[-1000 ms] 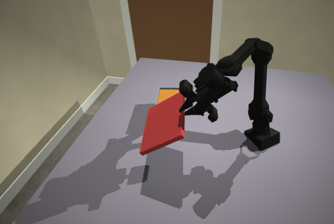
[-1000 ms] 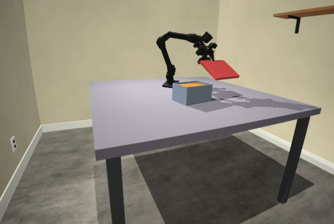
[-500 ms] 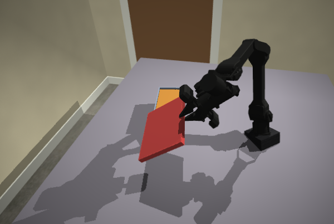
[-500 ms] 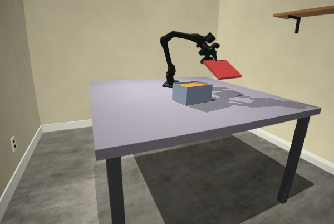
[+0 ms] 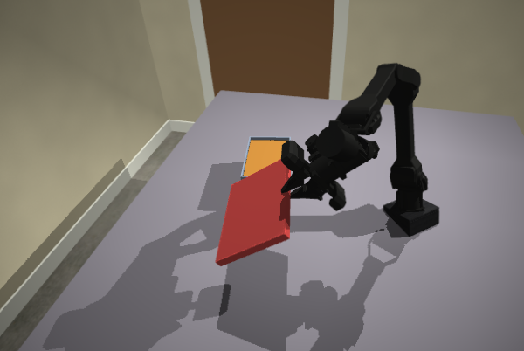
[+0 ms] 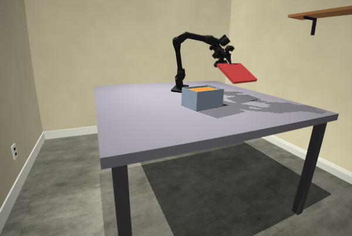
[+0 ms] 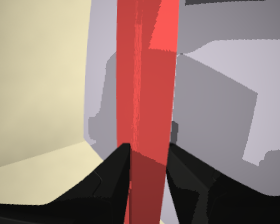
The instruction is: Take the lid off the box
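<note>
Top view: the black six-joint arm [image 5: 395, 133] stands on its square base at about 3 o'clock on the grey-lilac table [image 5: 437, 272]. Its parallel-jaw gripper [image 5: 292, 185] reaches toward the table's centre and is clamped on 1 edge of the flat red rectangular lid [image 5: 255, 216]. The lid hangs in the air, tilted, its free end sloping down toward 7 o'clock, and it overlaps the near corner of the open blue-grey storage box [image 5: 249, 143] from this angle. The box's orange interior [image 5: 262, 156] is exposed at about 12 o'clock from the lid.

Exterior view: the lid [image 6: 237, 73] is held well above the table [image 6: 146, 124], to the right of the box [image 6: 202, 99] and apart from it, with its broad red face turned upward and outward. The gripper [image 6: 226, 60] grasps the lid's upper edge. The box stands upright on the table well in front of the arm's base, its orange fill level with the rim.

Wrist view: the lid [image 7: 145, 116] is seen edge-on as a narrow red band running from 12 o'clock to 6 o'clock, pinched between the 2 black fingers, which press on its opposite faces. Grey table surface with dark shadows fills the right side.
</note>
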You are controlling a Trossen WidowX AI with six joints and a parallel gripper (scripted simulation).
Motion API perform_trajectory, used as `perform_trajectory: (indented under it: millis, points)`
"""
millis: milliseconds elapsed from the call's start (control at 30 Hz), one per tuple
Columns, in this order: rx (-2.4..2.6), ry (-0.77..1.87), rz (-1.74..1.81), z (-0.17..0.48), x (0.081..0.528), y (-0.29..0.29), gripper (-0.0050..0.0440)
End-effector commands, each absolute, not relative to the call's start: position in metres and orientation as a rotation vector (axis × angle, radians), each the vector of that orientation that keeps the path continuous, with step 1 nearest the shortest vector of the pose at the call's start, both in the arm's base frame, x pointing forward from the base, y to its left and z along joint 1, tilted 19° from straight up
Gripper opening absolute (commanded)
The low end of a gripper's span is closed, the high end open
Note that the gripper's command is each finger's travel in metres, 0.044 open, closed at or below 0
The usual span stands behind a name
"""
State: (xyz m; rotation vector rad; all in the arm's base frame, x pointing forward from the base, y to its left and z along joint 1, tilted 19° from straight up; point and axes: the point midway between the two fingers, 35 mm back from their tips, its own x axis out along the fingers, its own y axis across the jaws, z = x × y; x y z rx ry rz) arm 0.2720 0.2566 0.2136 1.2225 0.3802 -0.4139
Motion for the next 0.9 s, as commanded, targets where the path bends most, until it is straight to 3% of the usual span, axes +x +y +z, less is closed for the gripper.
perform_trajectory:
  millis: [0,867]
  points:
    - [1.234,0.373,-0.411,0.214,0.271,0.268,-0.0050]
    - [1.234,0.373,-0.411,0.200,0.266,0.309,-0.0050]
